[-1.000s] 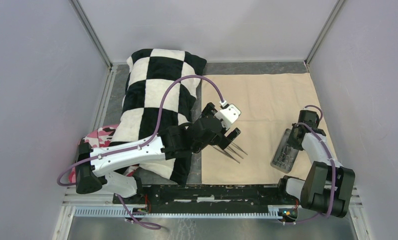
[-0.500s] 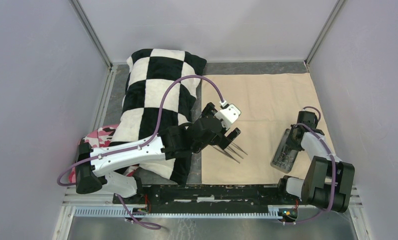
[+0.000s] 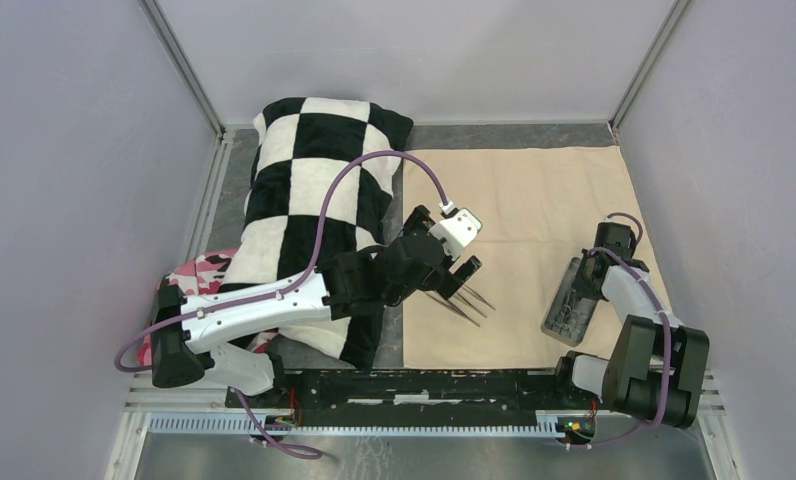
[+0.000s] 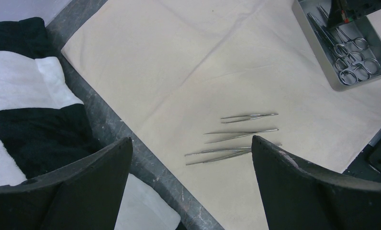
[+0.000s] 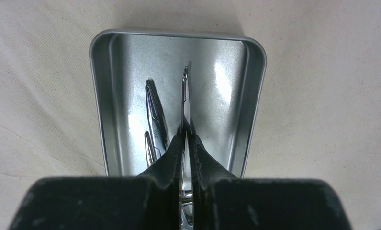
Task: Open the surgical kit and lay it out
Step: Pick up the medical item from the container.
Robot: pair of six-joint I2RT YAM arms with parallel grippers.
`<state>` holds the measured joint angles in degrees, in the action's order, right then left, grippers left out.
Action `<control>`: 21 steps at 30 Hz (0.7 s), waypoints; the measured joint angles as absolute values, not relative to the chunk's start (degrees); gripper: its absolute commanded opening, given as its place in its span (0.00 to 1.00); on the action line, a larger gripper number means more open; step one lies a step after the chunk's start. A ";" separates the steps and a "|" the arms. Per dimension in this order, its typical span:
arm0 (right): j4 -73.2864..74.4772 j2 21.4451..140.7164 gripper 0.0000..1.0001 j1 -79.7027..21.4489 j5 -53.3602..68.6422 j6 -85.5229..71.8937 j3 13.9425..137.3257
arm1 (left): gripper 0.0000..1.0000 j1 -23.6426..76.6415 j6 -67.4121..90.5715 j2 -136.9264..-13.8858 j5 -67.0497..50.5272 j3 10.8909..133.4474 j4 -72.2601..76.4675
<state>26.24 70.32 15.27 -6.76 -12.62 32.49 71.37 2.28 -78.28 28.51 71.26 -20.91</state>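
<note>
The right pincer (image 5: 184, 136) is clamped on a thin steel forceps (image 5: 185, 93) inside the grey metal tray (image 5: 95, 86), at the near right of the beige cloth wrap (image 3: 534, 190) spread on the worktop (image 3: 514, 135). The left pincer (image 4: 191, 141) hangs wide apart above the thin tweezers (image 4: 241, 135) laid side by side on the cloth. I'd say the lift wants to go straight up and slowly, so the tip clears the tray wall without snagging the neighbouring instruments (image 5: 155, 112), then across beside the tweezers.

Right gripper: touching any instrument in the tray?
Touching. Right wrist view: the right gripper is pinched shut on a steel instrument, whose tip sticks out ahead of it over the tray.
</note>
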 measured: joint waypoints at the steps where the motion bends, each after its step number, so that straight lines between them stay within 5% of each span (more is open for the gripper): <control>1: 26.37 70.13 0.00 15.27 -6.81 -12.60 32.47 | 1.00 71.37 2.28 -78.28 28.51 71.26 -20.91; 21: 27.90 60.86 0.00 15.29 -6.02 -9.58 32.56 | 1.00 71.37 2.28 -78.28 28.51 71.26 -20.91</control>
<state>27.90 60.86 15.29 -6.02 -9.58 32.56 71.37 2.28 -78.28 28.51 71.26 -20.91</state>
